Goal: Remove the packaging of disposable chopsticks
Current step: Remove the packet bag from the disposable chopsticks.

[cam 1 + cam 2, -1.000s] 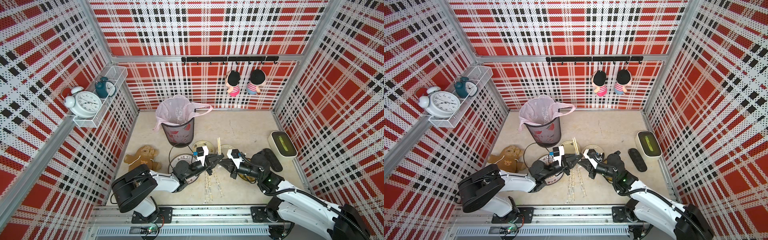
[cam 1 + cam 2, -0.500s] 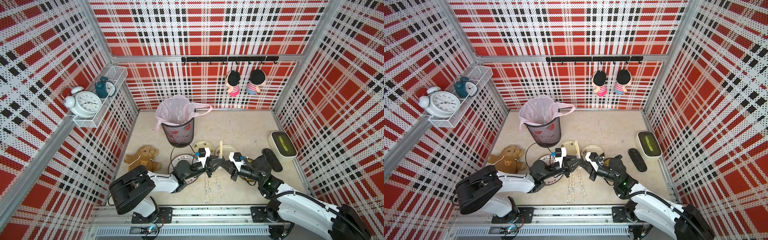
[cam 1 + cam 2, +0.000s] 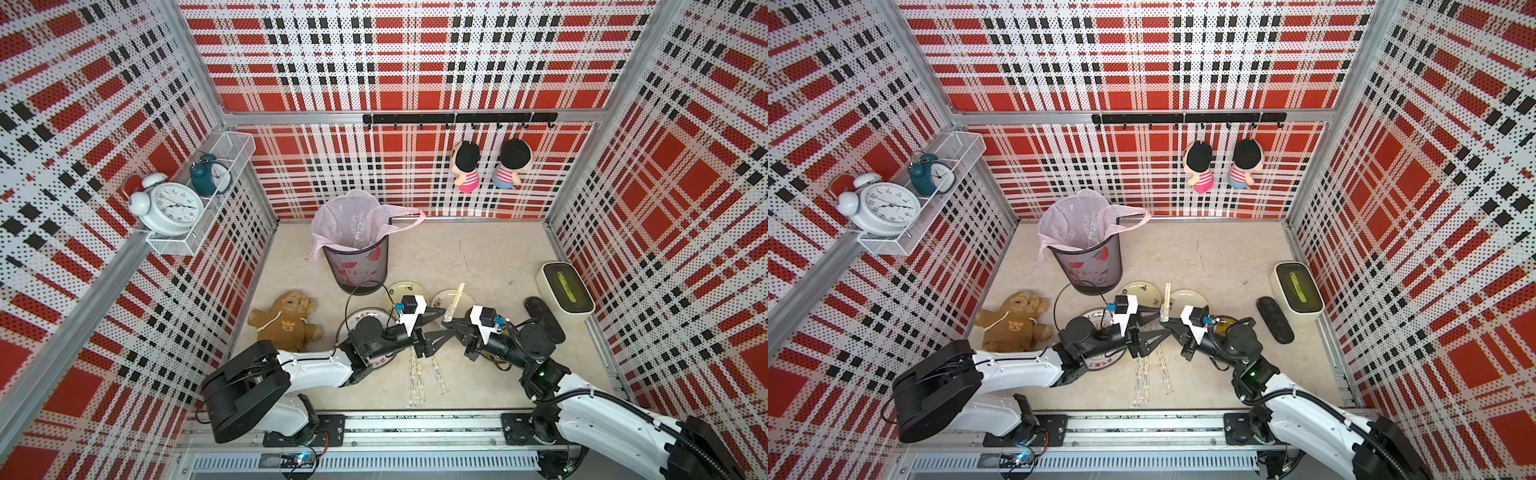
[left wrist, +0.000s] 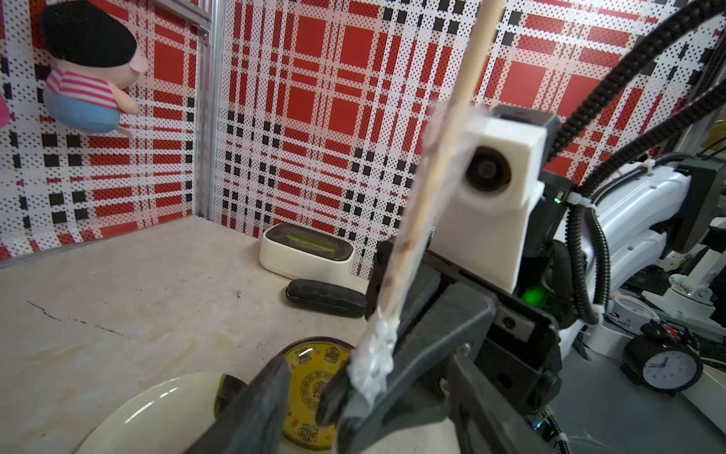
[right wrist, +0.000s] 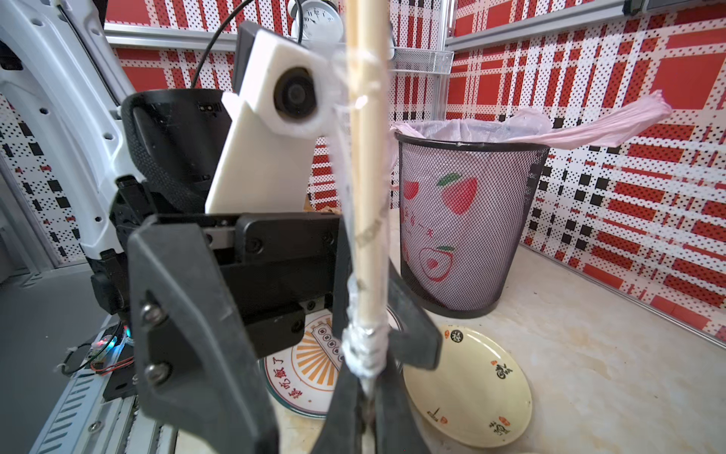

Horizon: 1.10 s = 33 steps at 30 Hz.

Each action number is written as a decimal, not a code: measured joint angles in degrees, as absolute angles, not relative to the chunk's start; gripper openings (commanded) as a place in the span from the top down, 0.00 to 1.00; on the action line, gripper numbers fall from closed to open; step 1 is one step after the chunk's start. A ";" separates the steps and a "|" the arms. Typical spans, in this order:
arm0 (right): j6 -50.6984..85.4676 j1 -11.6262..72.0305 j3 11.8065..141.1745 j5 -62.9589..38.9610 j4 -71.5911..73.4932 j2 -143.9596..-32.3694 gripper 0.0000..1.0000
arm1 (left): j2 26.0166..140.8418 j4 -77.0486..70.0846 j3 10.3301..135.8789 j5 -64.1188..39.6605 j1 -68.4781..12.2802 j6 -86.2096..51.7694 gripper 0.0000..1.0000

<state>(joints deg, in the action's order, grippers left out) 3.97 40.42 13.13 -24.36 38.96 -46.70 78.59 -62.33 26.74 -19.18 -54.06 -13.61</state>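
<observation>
A pair of disposable chopsticks (image 3: 455, 301) (image 3: 1167, 297) stands tilted above the plates, between the two arms. Its clear packaging (image 5: 363, 350) is bunched at the lower end and still wraps the lower stretch (image 4: 412, 243). The wood above it (image 5: 367, 118) is bare. My right gripper (image 3: 449, 321) (image 5: 365, 393) is shut on that bunched end. My left gripper (image 3: 441, 323) (image 3: 1158, 322) is open. Its fingers (image 5: 184, 314) stand on either side of the sticks without touching them. Three more wrapped pairs (image 3: 417, 378) (image 3: 438, 374) lie on the table near the front edge.
A mesh bin with a pink liner (image 3: 357, 262) stands behind the grippers. Cream plates (image 3: 405, 289) (image 3: 465, 297), a patterned plate (image 5: 314, 373) and a yellow dish (image 4: 310, 377) lie under the arms. A teddy bear (image 3: 286, 320) lies to the left. A white box (image 3: 565, 291) and a black case (image 3: 544, 318) are to the right.
My left gripper was shut at the sticks beside the right gripper and has opened. The right gripper keeps its hold, and the sticks have shifted slightly to the right.
</observation>
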 measured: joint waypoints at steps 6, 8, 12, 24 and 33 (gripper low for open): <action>4.16 40.42 13.10 -25.36 39.03 -47.22 1.00 | 75.20 -60.45 30.50 -16.29 -54.11 -11.00 0.28; 4.29 40.45 13.10 -25.93 39.03 -48.07 1.00 | 74.87 -59.72 31.68 -15.77 -54.08 -10.26 0.39; 4.67 40.42 13.10 -26.79 39.03 -49.21 1.00 | 74.85 -58.06 33.10 -15.42 -54.11 -8.93 0.76; 6.52 40.38 12.56 -27.42 37.71 -48.36 1.00 | 78.26 -59.18 30.13 -17.21 -54.74 -9.63 0.86; 7.64 40.38 12.56 -28.36 37.10 -49.39 0.45 | 78.91 -61.76 28.14 -18.11 -54.11 -10.50 1.00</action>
<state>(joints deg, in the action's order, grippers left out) 7.64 40.38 12.56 -28.36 37.10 -49.39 78.91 -61.76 28.14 -18.11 -54.11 -10.50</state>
